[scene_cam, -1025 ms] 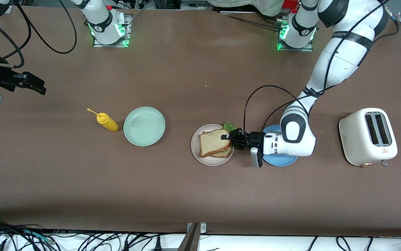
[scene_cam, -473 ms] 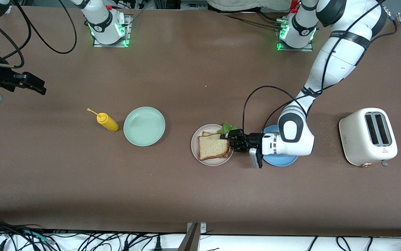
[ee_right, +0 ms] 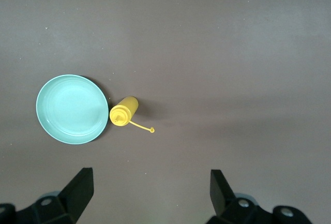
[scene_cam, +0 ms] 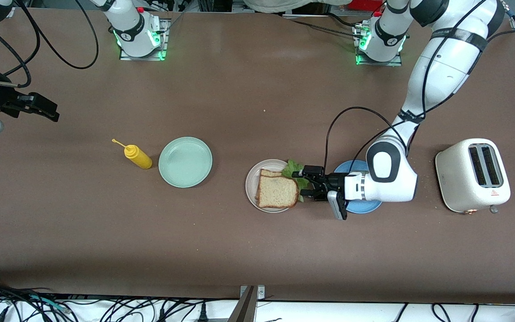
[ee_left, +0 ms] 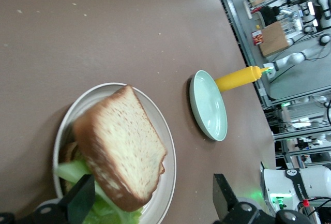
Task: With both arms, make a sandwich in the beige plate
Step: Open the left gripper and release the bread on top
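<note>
The sandwich (scene_cam: 277, 191) lies on the beige plate (scene_cam: 250, 185): a top bread slice (ee_left: 121, 146) over a lower slice, with green lettuce (scene_cam: 295, 172) sticking out toward the left arm's end. My left gripper (scene_cam: 305, 182) is open, low beside the plate's edge, between it and a blue plate (scene_cam: 364, 206). One finger (ee_left: 80, 203) is by the lettuce, and nothing is held. My right gripper (scene_cam: 51, 112) waits open, raised over the right arm's end of the table; its wrist view shows empty fingers (ee_right: 77, 190).
A mint green plate (scene_cam: 185, 162) and a yellow squeeze bottle (scene_cam: 137, 156) sit toward the right arm's end; both also show as plate (ee_right: 72, 109) and bottle (ee_right: 124, 111). A white toaster (scene_cam: 472, 174) stands at the left arm's end.
My left gripper opened and let go of the top bread slice, which settled flat on the sandwich. The gripper then drew back slightly toward the blue plate. The right arm stayed still.
</note>
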Available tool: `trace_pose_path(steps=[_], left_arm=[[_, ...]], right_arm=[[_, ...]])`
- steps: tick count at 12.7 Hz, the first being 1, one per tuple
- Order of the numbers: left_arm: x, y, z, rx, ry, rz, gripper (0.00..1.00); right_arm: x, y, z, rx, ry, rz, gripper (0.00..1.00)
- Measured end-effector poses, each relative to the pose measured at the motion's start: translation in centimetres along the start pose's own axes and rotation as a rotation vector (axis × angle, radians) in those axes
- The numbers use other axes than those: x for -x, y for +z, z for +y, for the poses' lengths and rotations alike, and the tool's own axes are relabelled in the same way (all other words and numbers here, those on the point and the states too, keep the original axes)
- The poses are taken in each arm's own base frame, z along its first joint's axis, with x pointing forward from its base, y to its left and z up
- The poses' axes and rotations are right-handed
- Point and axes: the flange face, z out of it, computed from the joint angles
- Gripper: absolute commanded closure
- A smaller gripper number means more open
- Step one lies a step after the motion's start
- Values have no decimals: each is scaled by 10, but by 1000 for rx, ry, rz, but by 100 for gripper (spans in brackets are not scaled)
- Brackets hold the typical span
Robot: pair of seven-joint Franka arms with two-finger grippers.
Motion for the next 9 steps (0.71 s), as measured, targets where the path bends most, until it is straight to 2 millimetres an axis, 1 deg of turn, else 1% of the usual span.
trace_pose_path(steps=[2, 4, 6, 7, 9], left_arm=[[-14, -22, 21, -93, -39, -54, 0], [-28, -44, 53, -216, -77, -113, 0], [-37, -56, 84, -281, -125, -141, 0], [-39, -60, 96, -311, -151, -155, 0], [-41, -71, 118, -431, -183, -206, 0]], right_arm=[[0, 0, 0, 0, 0, 0, 0], [0, 1, 0, 0, 1, -1, 0], [0, 1, 1, 0, 1, -1, 0], [-1, 1, 1, 0, 1, -1, 0], [-1, 1, 1, 0, 1, -2, 0]])
